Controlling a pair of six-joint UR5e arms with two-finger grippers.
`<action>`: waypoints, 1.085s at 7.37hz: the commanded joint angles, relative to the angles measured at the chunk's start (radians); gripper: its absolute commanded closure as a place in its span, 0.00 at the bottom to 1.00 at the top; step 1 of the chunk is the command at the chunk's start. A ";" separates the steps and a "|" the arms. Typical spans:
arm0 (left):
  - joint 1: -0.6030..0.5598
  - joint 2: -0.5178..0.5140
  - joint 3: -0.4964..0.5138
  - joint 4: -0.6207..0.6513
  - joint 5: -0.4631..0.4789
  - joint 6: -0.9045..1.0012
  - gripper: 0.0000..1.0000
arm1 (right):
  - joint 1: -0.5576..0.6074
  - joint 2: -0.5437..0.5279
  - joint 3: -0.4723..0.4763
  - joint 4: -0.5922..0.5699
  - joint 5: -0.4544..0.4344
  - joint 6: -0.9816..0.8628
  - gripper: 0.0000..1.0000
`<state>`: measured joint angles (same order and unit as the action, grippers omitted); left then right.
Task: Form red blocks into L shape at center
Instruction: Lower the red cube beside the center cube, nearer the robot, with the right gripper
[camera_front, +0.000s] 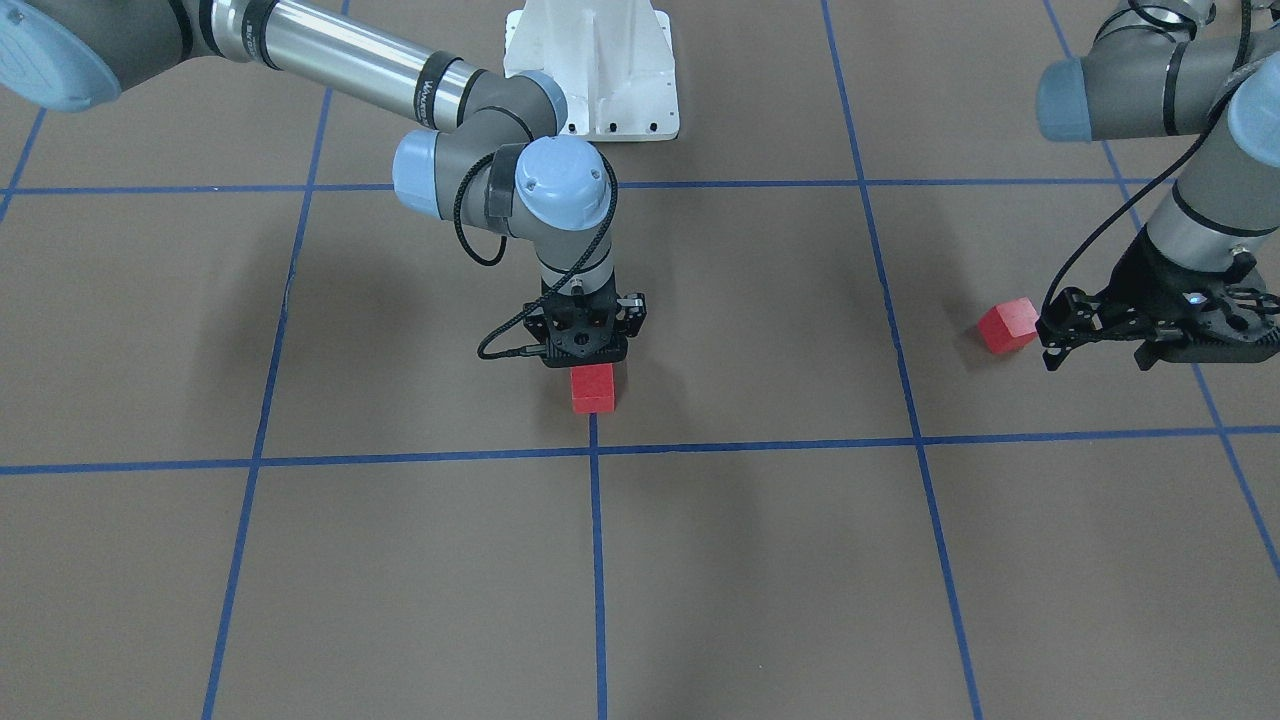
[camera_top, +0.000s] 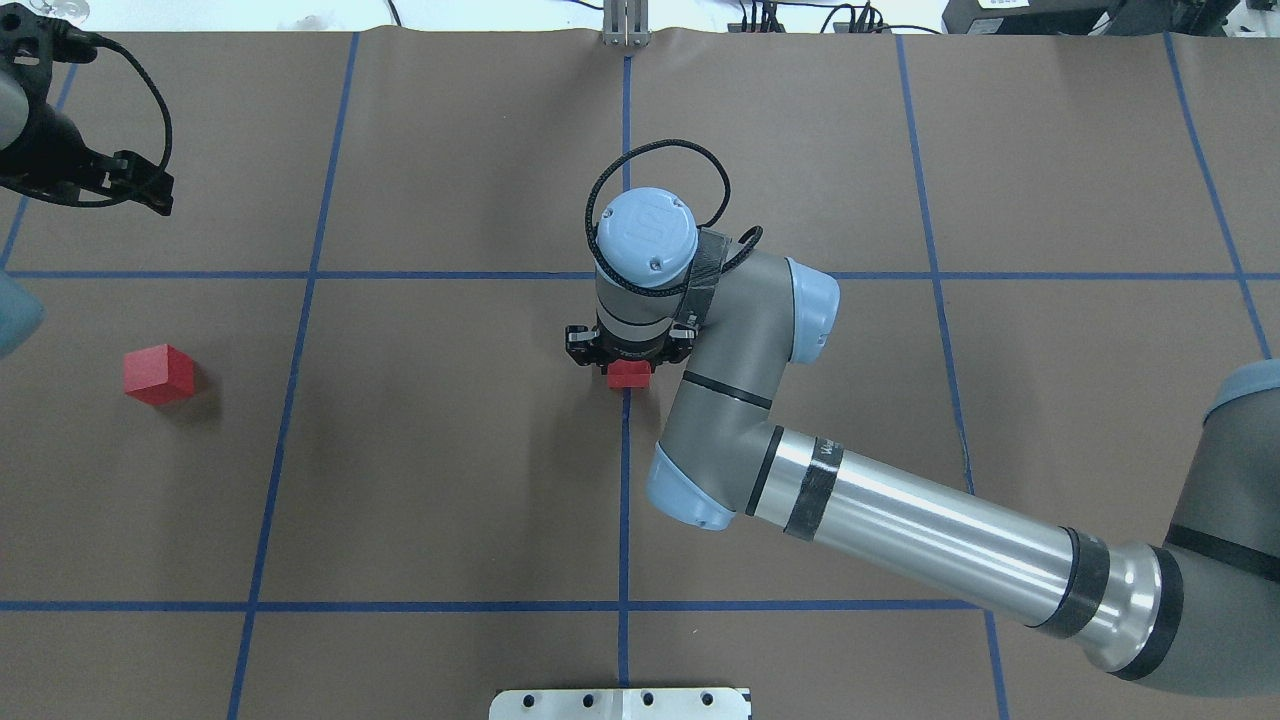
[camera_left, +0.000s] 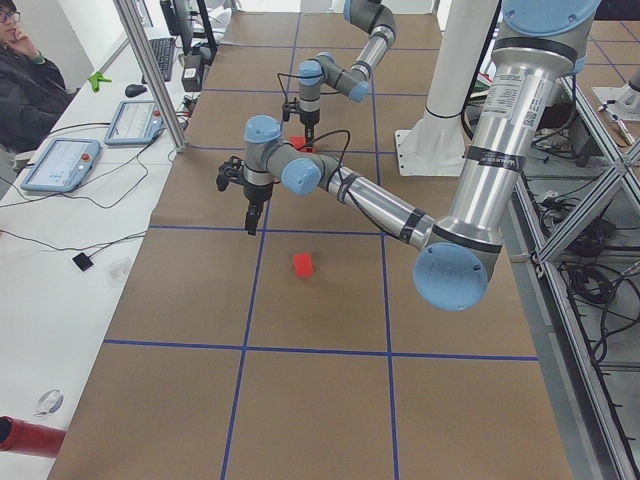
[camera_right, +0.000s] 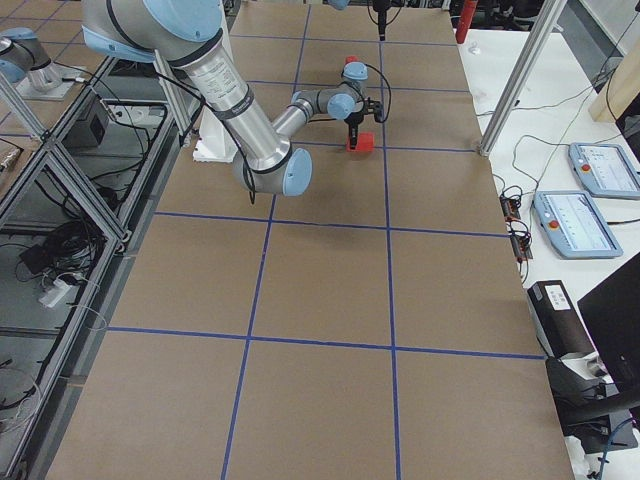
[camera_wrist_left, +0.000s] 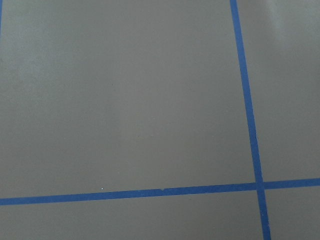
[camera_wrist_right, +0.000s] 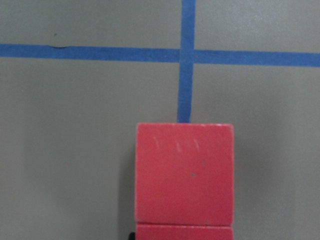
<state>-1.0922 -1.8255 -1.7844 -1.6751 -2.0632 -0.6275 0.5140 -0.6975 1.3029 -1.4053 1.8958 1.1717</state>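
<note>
small matte red cubes (camera_front: 1007, 325) look light and rigid: pinch opposite flat faces. right gripper (camera_front: 590, 352): grip state, i cannot tell. left gripper (camera_front: 1048, 345): open and empty.

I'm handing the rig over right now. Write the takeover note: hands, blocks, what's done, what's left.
Right hand: low at centre over the second block; fingers hidden, grip unclear.
Left hand: raised near the third block, apparently empty; wide open.
Blocks: first block sits on the middle line; second block touches it in line, mostly under the right hand.
Done: two blocks in a row at centre.
Left: set the third block beside an end block for the L.
</note>
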 joint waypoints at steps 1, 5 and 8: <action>0.000 0.000 0.000 0.000 0.000 0.000 0.00 | 0.001 0.003 0.002 0.000 -0.001 0.000 0.02; 0.000 0.000 0.000 0.000 0.000 0.000 0.00 | 0.014 0.016 0.028 -0.003 0.002 0.009 0.02; 0.000 0.043 -0.033 -0.008 -0.002 -0.014 0.00 | 0.070 0.015 0.195 -0.185 0.012 -0.004 0.02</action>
<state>-1.0931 -1.8120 -1.7994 -1.6805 -2.0645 -0.6374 0.5608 -0.6820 1.4291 -1.5024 1.9048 1.1778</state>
